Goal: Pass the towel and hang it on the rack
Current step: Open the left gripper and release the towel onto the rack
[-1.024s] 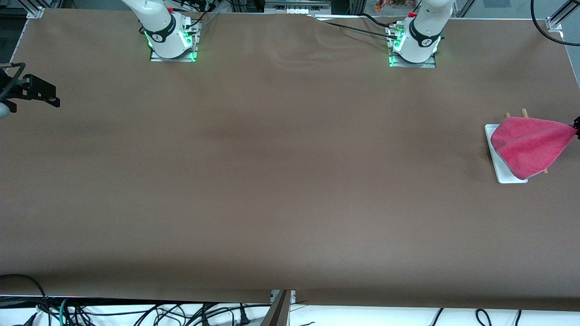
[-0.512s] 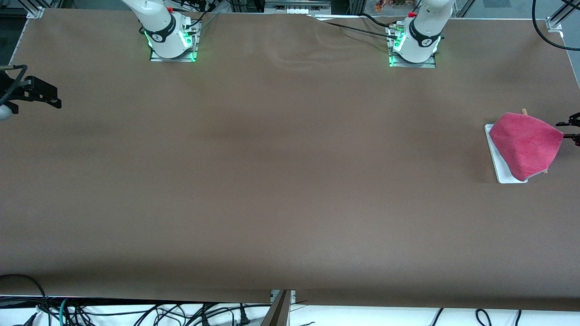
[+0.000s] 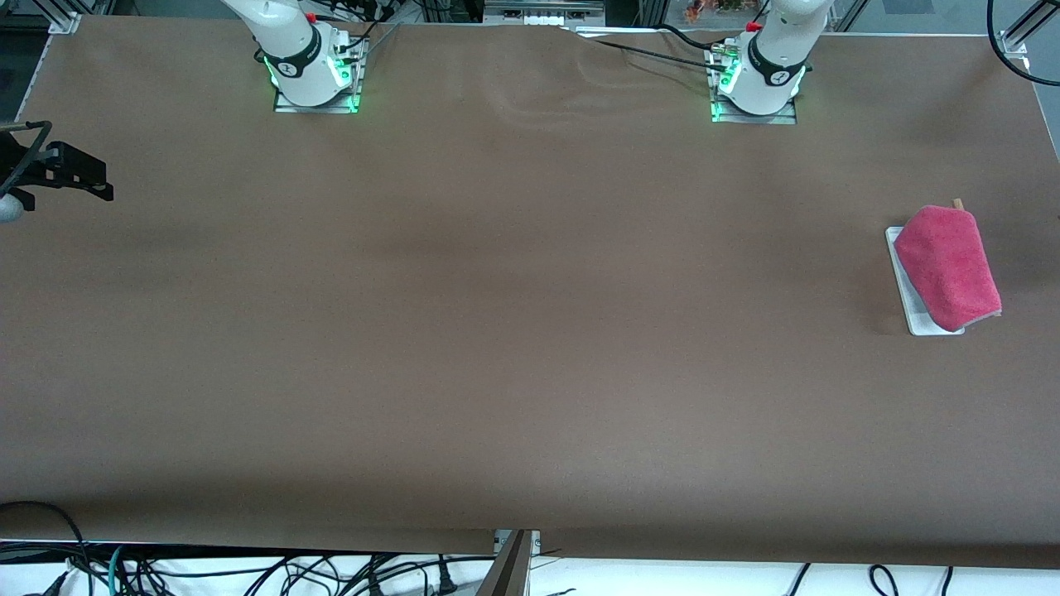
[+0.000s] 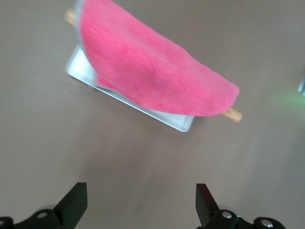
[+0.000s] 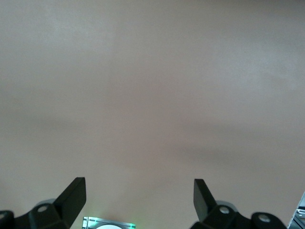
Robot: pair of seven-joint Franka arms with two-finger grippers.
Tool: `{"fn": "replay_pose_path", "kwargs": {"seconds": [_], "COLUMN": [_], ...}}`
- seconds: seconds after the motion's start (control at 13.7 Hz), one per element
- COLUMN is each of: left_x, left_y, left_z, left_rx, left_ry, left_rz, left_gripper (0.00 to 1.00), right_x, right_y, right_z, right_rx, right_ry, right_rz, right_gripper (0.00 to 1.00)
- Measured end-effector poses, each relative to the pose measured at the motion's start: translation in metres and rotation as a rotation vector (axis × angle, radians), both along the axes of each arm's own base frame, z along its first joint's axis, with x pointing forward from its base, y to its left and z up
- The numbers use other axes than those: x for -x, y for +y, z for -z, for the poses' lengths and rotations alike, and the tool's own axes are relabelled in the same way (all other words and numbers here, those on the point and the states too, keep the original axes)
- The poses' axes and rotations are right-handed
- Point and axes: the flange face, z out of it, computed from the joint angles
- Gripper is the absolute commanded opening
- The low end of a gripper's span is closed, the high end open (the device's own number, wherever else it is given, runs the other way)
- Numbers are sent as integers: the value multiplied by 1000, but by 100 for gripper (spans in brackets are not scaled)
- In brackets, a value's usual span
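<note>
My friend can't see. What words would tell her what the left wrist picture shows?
A pink towel hangs draped over a rack on a brown table, with a wooden rod end poking out from under it. The left gripper is above the table, open and empty, apart from the towel.

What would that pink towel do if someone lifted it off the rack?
The towel would probably flop and sag, since it drapes limply over the rack. Its fuzzy terry surface suggests it grips rather than slips. It looks light, so the small rack might shift if the towel snags.
</note>
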Motion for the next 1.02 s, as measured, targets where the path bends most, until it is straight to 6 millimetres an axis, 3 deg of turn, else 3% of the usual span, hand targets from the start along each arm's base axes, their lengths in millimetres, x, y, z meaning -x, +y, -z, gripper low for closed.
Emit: {"fn": "replay_pose_path", "kwargs": {"seconds": [0.22, 0.44, 0.73, 1.02], "left_x": [-36, -75, -112, -132], "left_y": [-29, -83, -167, -271], "left_z": [-35, -67, -115, -134], "left_rx": [-44, -86, -156, -217], "left_ry": [-51, -50, -43, 74], "left_rz": [36, -13, -215, -445], "left_gripper": [100, 100, 96, 100], "right_x": [-1, -1, -2, -2], "right_y": [0, 1, 2, 2], "right_z": [1, 1, 1, 1], "right_rx": [0, 0, 0, 0], "right_ry": [1, -2, -4, -4], "right_rz": [-1, -3, -4, -4], "right_gripper": [100, 100, 100, 100]}}
